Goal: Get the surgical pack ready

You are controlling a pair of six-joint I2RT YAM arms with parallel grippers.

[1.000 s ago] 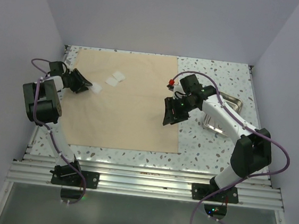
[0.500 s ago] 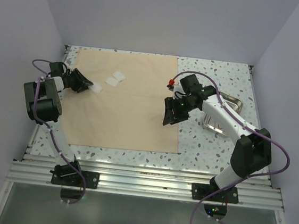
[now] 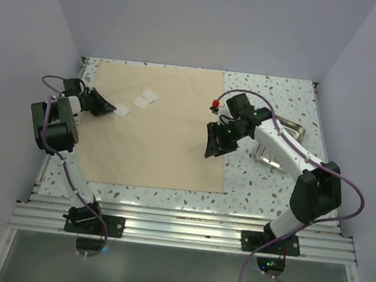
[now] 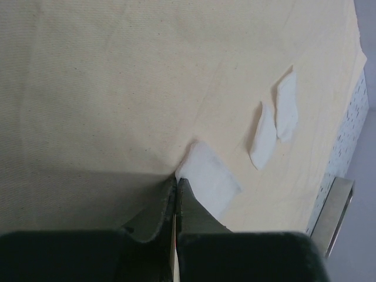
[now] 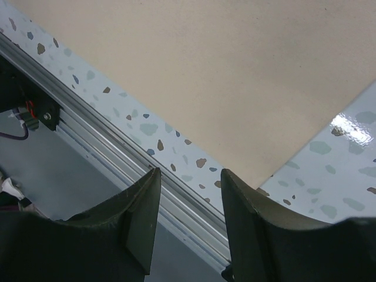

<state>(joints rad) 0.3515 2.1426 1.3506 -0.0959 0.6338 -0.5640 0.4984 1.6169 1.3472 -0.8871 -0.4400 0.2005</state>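
L gripper (image 4: 177, 187): jaws shut, pinching corner of gauze square (image 4: 210, 183) on sheet (image 4: 106, 88). R gripper (image 5: 189, 175): part open, empty. I lift slow, w/o dragging sheet.

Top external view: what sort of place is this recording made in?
Probably a lab robot test cell, not a clinic: plain pale lilac walls box in a speckled terrazzo-pattern tabletop, a ribbed aluminium rail runs along its near edge, and a big tan paper-like sheet is laid out.
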